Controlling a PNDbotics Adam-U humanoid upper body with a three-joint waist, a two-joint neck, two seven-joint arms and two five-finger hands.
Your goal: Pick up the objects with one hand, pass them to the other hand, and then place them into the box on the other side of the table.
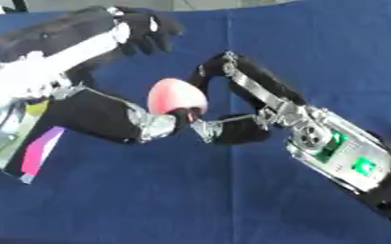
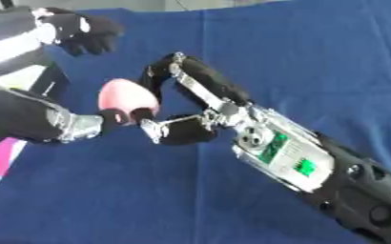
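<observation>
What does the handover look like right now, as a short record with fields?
object: pink rounded thing, held above the blue table
left hand: open, thumb at the object's lower edge
right hand: fingers and thumb curved round the object's right side
contact: both hands meet at the object
stage: mid-handover; the right hand bears it
side items: pink and yellow flat things at the left edge
box: not clearly in view

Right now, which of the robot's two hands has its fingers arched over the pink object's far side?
The right hand, entering from the lower right, arches over the pink object; the left hand meets it from below.
</observation>
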